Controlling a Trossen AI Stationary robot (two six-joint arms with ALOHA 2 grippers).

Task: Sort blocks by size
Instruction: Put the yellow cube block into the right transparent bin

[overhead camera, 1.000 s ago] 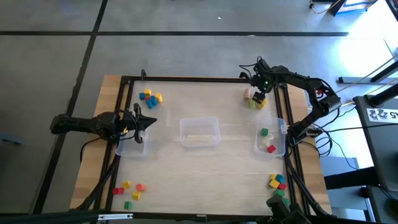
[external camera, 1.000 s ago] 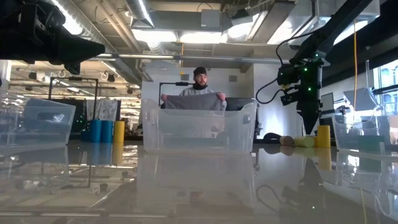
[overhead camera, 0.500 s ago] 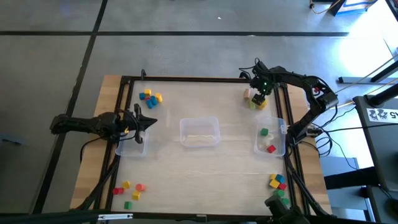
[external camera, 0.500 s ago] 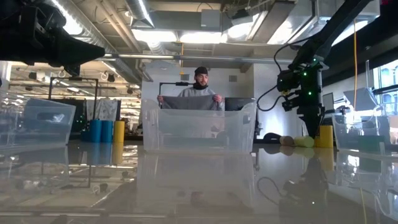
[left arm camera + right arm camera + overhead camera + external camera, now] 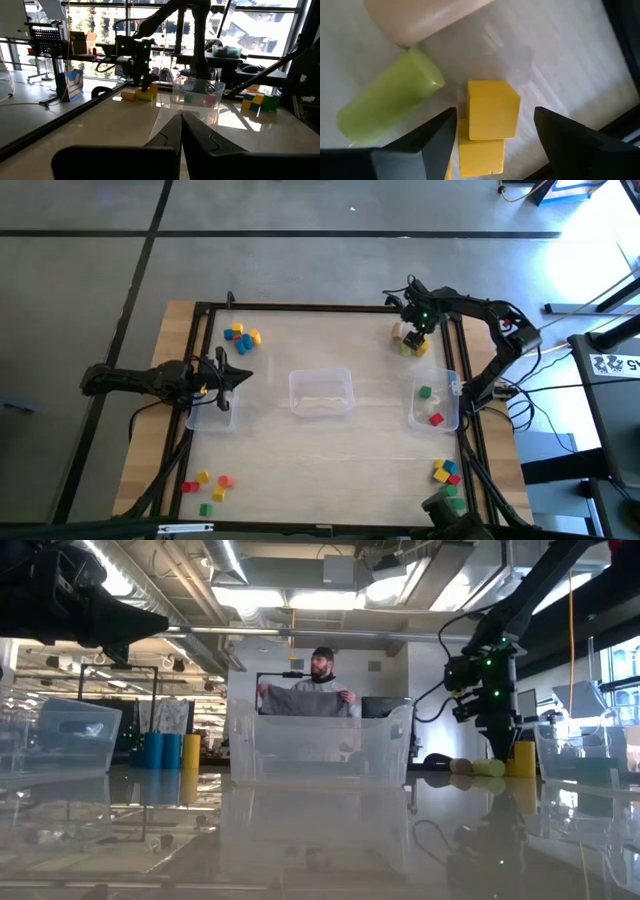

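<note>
The right gripper [image 5: 492,132] is lowered over a small cluster of wooden blocks near the far right corner of the table, well beyond the clear plastic rectangular bin [image 5: 435,405] at the right edge. Its two dark fingers [image 5: 427,142] are spread wide apart, and a yellow wooden cube [image 5: 491,110] is seen lying between them, untouched on either side. A second yellow cube [image 5: 480,159] lies against the first. A pale green cylinder [image 5: 390,102] lies on its side just beside the yellow cube, and a tan rounded block [image 5: 420,17] lies just beyond it.

Inside the right bin, a green block [image 5: 425,392] and a red block [image 5: 436,418] are seen.

The left gripper [image 5: 240,375] is held over the left part of the table, left of the clear middle bin [image 5: 321,392], with its fingers pressed together and nothing between them.
</note>
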